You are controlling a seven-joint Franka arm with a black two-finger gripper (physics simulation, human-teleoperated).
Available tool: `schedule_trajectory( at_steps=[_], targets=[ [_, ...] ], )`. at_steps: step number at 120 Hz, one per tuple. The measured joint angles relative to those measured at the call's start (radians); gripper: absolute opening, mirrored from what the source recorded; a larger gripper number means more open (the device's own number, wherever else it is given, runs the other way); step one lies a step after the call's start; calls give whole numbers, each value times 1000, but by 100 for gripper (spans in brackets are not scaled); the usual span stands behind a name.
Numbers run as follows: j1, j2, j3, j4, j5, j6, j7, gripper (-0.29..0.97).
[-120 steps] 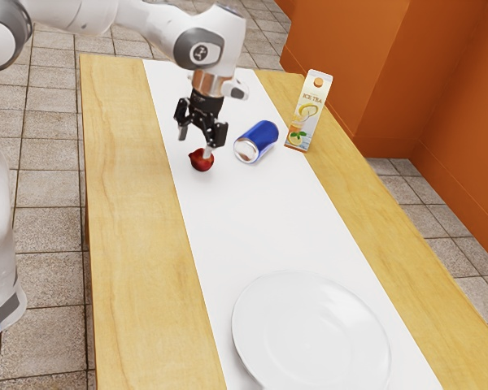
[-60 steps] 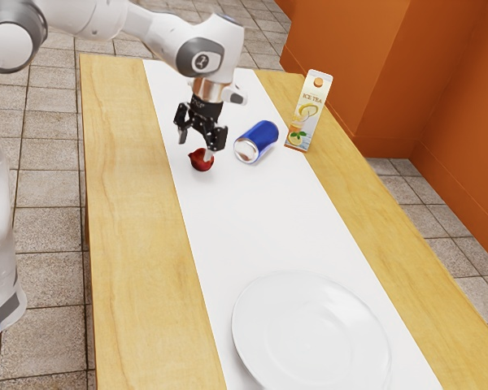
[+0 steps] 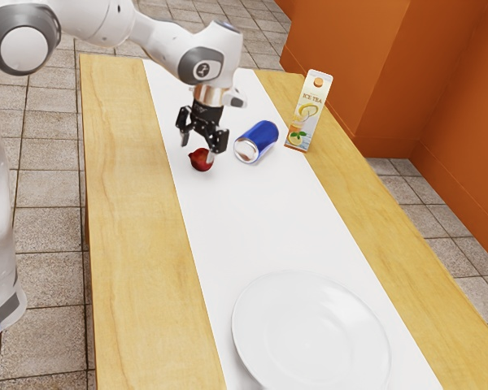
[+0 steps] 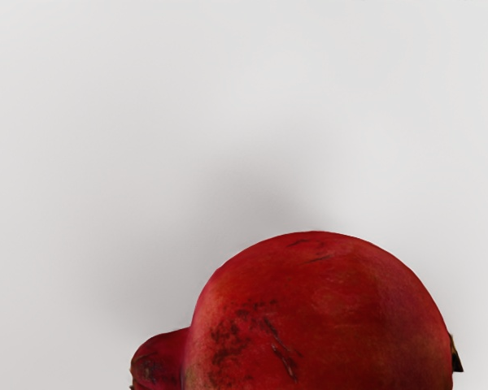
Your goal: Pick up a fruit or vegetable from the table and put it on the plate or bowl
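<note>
A dark red pomegranate (image 3: 201,161) lies on the white runner (image 3: 260,219) at the far end of the table. My black gripper (image 3: 202,149) hangs straight down over it, open, with its fingertips reaching the fruit's top on either side. In the wrist view the pomegranate (image 4: 321,321) sits large just under the hand, on the white cloth. An empty white plate (image 3: 309,333) rests at the near end of the runner, well away from the fruit toward the exterior view's lower right.
A blue soda can (image 3: 255,141) lies on its side just to the exterior view's right of the pomegranate. An ice tea carton (image 3: 310,110) stands further right on the wooden table (image 3: 130,244). An orange wall runs along the right.
My hand has sunk lower over the pomegranate, so the fingertips now reach its top. The fruit, can, carton and plate have stayed put.
</note>
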Motion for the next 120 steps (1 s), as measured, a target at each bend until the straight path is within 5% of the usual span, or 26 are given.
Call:
schedule_trajectory(
  at_steps=[120],
  targets=[
    [9,63,3,-1,-4,64,1,66]
  ],
)
